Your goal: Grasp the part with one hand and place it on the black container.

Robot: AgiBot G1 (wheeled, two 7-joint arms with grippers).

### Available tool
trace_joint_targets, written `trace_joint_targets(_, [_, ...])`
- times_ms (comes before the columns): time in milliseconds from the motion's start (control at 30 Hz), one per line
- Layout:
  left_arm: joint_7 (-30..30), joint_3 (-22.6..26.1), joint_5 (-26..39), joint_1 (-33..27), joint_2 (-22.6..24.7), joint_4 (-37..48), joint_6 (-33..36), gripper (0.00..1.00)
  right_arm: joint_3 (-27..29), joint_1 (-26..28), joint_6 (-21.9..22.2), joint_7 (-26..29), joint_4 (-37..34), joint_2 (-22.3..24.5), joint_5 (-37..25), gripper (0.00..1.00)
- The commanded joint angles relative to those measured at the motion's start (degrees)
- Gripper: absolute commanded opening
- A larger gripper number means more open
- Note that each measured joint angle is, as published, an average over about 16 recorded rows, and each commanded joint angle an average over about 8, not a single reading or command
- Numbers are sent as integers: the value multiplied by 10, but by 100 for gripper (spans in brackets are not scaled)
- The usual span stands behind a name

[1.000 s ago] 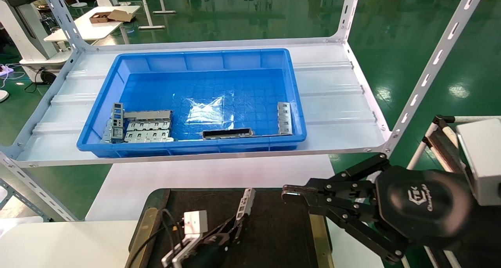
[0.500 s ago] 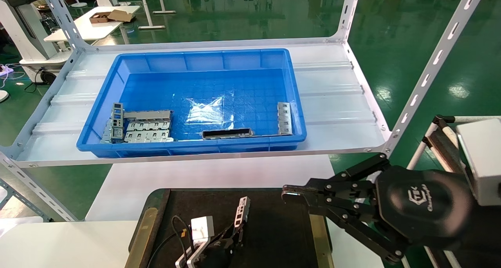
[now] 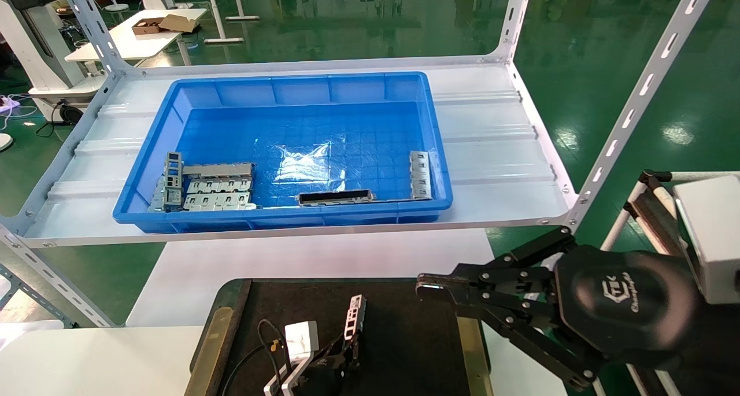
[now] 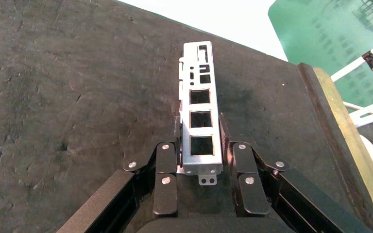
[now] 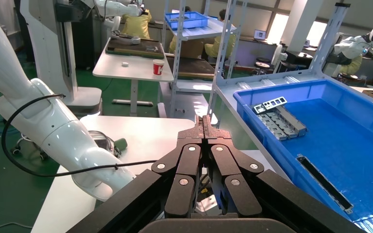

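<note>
Left gripper [image 4: 201, 145] is clamped on the part [image 4: 200, 114], whose free end juts ahead of the jaws just over the black container [image 4: 53, 97], so lower it flat before letting go, while the right gripper [image 5: 205, 121] waits closed and empty off to the side

blue bin [image 3: 173, 104] on a white shelf [image 3: 497, 147], grey perforated plates [image 3: 218, 192] and slotted bar [image 3: 335, 197] inside

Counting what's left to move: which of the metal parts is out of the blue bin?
Only the part clamped in the left gripper, over the black container. The other parts lie in the blue bin. The right gripper hovers shut, empty.
</note>
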Motion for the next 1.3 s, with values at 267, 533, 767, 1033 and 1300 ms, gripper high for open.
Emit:
trace_joint_targets(267, [20,24,-49,-8,-9,-29,-25,100,0,0,0,0,0,0,0,100])
trace_joint_targets(533, [33,36,-70,-13,-32,-67,-30,100,-1,0,0,0,0,0,0,100])
trace_joint_targets(767, [48,47,-63,-13,-87,-129,10,100,-1,0,0,0,0,0,1,100])
trace_joint_targets(1033, [50,26,-47,-15,-182,-191,142,100,-1,0,0,-1,0,0,1,100])
trace_joint_targets(1300, [109,-52,-54,-4,-263,-195,332,100,-1,0,1,-1,0,1,1,100])
